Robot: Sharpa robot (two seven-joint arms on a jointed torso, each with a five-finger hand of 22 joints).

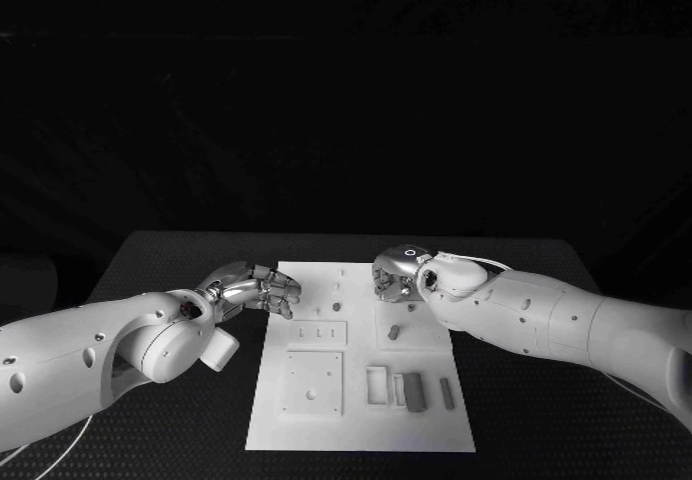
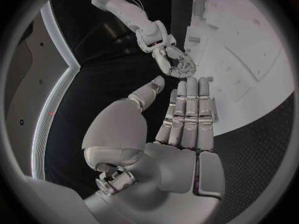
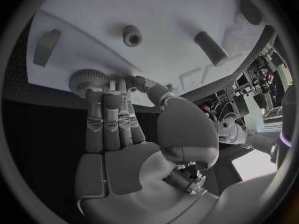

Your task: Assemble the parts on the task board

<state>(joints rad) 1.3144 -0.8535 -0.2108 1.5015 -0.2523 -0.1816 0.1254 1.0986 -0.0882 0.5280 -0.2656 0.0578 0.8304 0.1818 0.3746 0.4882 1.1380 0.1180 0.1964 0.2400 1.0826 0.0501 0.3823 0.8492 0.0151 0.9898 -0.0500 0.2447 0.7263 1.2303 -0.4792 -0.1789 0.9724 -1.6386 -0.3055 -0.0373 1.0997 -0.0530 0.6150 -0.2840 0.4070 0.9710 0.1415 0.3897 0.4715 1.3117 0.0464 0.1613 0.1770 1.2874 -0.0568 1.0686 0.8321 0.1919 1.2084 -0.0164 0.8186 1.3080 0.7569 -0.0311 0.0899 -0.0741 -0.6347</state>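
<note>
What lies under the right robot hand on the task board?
In the right wrist view, the right robot hand has its fingertips at a gear-like round part on the task board. Whether they grip it is hidden.

right hand (image 3: 124,134) fingertips at gear (image 3: 84,79), task board (image 3: 162,15) edge

1. You see the white task board (image 1: 361,400) lying flat mid-table.
2. Grey parts: two bars (image 1: 415,392) lie at its near right, a short cylinder (image 1: 392,331) mid-right, a small peg (image 1: 335,305) farther up.

Head camera looks down; wrist cameras sit close, sharing the task board (image 1: 361,400).
</note>
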